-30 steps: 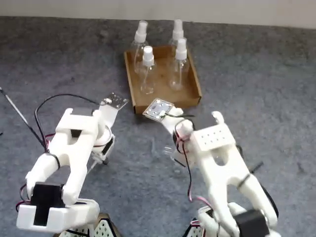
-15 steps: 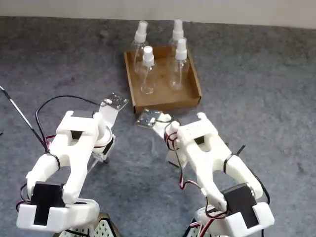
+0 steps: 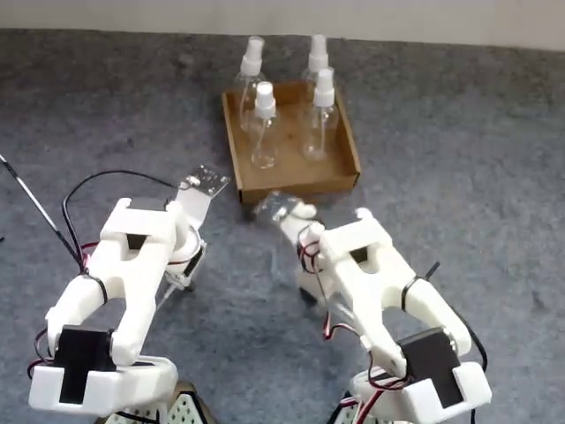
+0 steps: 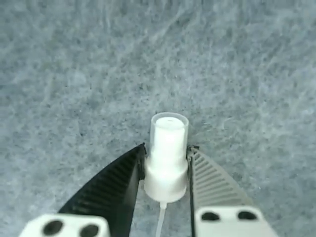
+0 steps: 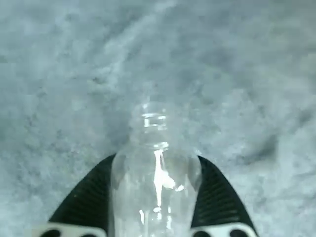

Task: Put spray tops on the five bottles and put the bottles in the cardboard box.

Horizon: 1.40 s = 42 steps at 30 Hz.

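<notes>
My left gripper (image 4: 167, 149) is shut on a white spray top (image 4: 168, 131), whose thin dip tube hangs down between the fingers, above the grey carpet. A clear bottle (image 5: 154, 173) with a bare, open neck sits in my right gripper (image 5: 155, 160), which is shut on its body. From above, the left arm (image 3: 141, 256) and the right arm (image 3: 362, 265) stand side by side just in front of the cardboard box (image 3: 296, 187). Two capped bottles (image 3: 263, 132) (image 3: 320, 115) stand upright in the box, and two more capped ones (image 3: 250, 71) stand at its far edge.
Grey carpet (image 3: 459, 159) covers the whole table, with open room on both sides of the box. A thin black cable (image 3: 26, 199) runs across the left edge. Red and black wires loop off both arms.
The right arm has swung left and drawn in, bringing its wrist lower and closer to the left arm. The left arm and the bottles in the box have stayed put.
</notes>
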Each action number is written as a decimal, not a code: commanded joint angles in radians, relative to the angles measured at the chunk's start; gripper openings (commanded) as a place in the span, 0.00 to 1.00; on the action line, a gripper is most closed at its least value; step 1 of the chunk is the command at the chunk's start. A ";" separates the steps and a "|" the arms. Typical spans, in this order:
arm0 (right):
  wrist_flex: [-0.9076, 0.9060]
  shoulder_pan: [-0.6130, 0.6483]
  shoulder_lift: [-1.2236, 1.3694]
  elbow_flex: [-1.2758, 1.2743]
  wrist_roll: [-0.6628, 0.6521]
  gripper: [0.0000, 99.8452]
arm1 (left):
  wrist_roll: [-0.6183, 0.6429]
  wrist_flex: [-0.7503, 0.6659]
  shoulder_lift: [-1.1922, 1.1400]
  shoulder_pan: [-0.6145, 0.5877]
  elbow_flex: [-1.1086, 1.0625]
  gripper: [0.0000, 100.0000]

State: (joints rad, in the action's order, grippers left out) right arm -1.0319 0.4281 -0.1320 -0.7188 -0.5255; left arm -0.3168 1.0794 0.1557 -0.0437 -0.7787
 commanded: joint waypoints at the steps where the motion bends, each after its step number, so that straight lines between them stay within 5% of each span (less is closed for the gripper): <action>1: -0.005 -0.033 -0.082 0.125 0.115 0.00 | 0.077 -0.049 0.015 0.005 0.012 0.01; 9: -0.127 0.059 -0.409 0.160 0.210 0.00 | 0.089 -0.112 0.005 0.008 0.062 0.01; 15: -0.120 0.119 -0.641 -0.053 0.249 0.00 | 0.089 -0.117 0.004 0.015 0.093 0.13; 19: -0.051 0.127 -0.745 -0.194 0.250 0.00 | 0.086 -0.110 0.002 0.035 0.131 0.12; 30: 0.019 0.128 -0.782 -0.309 0.250 0.00 | 0.081 -0.117 -0.012 0.053 0.148 0.11; 37: 0.021 0.128 -0.785 -0.309 0.250 0.00 | 0.075 -0.118 -0.234 0.019 0.219 0.10; 42: 0.022 0.128 -0.780 -0.312 0.250 0.00 | 0.078 -0.118 -0.240 0.013 0.226 0.00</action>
State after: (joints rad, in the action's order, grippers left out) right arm -1.0334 0.5478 -0.8838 -1.0395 -0.2846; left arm -0.2447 0.9766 -0.0790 -0.0069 -0.5823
